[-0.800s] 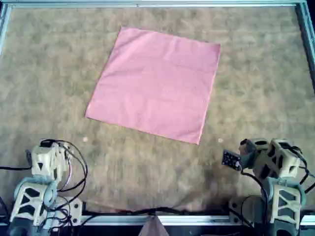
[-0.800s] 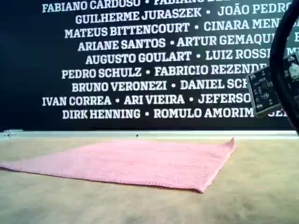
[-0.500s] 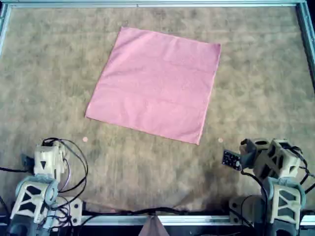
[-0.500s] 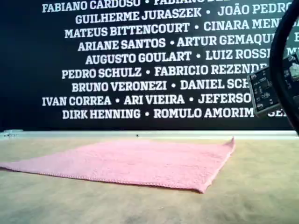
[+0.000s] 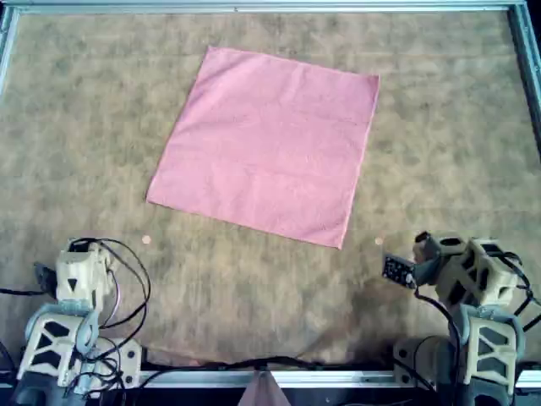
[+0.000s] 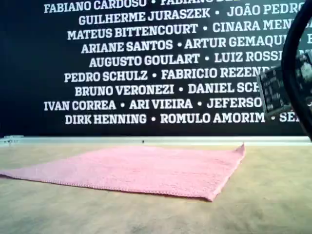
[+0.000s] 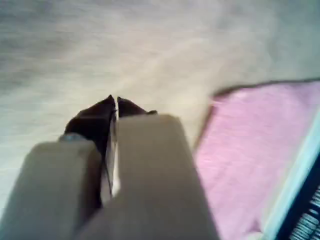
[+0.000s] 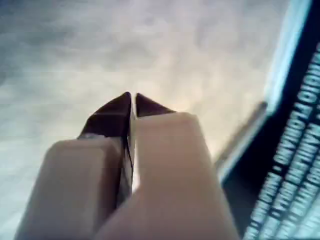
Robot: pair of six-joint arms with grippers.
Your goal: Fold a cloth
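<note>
Overhead view, left to right: the left tool point(image 7: 116, 100) sits pinched together and empty above the mat point(image 5: 84, 127), its arm point(image 5: 72, 292) folded back at the near edge. Mid-bench, the cloth point(image 5: 269, 142) lies flat and unfolded, skewed, presumably spread so its corners are reachable. The right tool point(image 8: 132, 96), likewise pinched and empty, hangs well clear, angled off towards the bench's edge.

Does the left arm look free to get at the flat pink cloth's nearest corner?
Probably yes: only bare mottled brown mat shows between the shut left gripper and the flat pink cloth; nothing lies on it.
</note>
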